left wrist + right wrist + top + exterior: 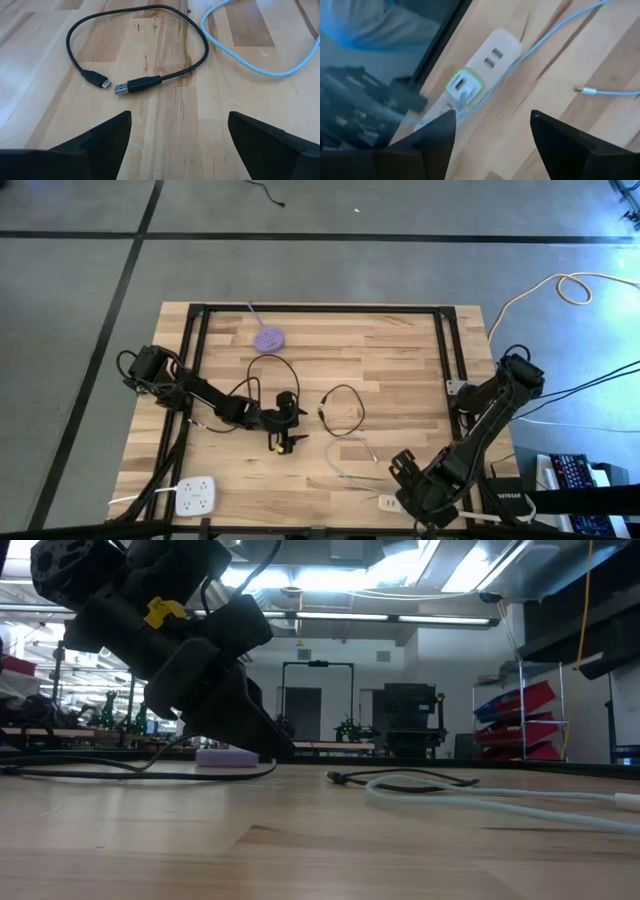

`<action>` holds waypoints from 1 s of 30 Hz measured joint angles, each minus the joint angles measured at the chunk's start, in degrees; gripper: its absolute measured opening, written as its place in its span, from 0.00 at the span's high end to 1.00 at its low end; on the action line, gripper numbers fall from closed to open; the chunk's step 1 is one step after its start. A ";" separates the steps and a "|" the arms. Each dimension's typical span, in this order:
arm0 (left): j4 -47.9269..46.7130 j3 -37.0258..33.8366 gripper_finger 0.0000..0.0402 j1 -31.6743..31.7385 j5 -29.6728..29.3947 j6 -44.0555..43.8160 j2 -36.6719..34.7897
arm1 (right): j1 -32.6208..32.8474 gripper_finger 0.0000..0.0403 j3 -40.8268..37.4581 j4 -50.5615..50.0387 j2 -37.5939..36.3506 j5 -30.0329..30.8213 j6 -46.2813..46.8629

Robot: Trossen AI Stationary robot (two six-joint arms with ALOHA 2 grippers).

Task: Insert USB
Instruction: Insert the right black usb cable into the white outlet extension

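**Black cable lies loose on the desk**

The black cable (150,30) loops on the desk (400,350), both plugs free. The left gripper (177,137) hovers just beside it, fingers spread, empty. The right gripper (492,132), well apart from the cable, hangs over the white charger (480,65), fingers spread.

A flat purple disc (268,337) lay on the bench (400,350), well beyond the left claw (290,426) toward the far edge. A white socket block (195,497) sat at the near corner, off to that claw's outer side. A black frame (320,308) edged the bench. Far past the right claw (404,482), a yellow cord (575,285) looped on the grey floor (80,280). Red and blue bins (515,718) stood in the room behind.
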 joint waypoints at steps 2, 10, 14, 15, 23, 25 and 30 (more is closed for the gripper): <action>0.00 0.00 0.22 0.01 -0.06 0.17 0.00 | 0.78 0.41 0.00 -0.41 0.51 -0.54 -0.07; 0.02 0.00 0.22 -0.01 -0.08 0.17 0.00 | 0.68 0.41 0.00 -6.29 0.69 0.76 2.26; 0.02 0.00 0.22 -0.10 -0.08 0.28 0.00 | 0.66 0.41 0.00 -19.45 0.69 6.30 7.29; 0.00 0.00 0.22 -0.29 -0.09 0.43 0.00 | 0.66 0.41 0.00 -22.97 0.69 8.78 9.93; -0.13 0.00 0.22 -0.88 -1.47 0.66 0.00 | -2.79 0.41 -0.33 -30.42 0.69 36.87 31.90; -0.13 0.00 0.22 -0.84 -1.81 0.58 0.00 | -5.19 0.41 -0.33 -27.86 0.69 44.21 38.33; -0.17 0.00 0.22 -0.86 -1.81 0.35 0.00 | -12.02 0.41 -0.35 -13.89 0.69 43.28 32.04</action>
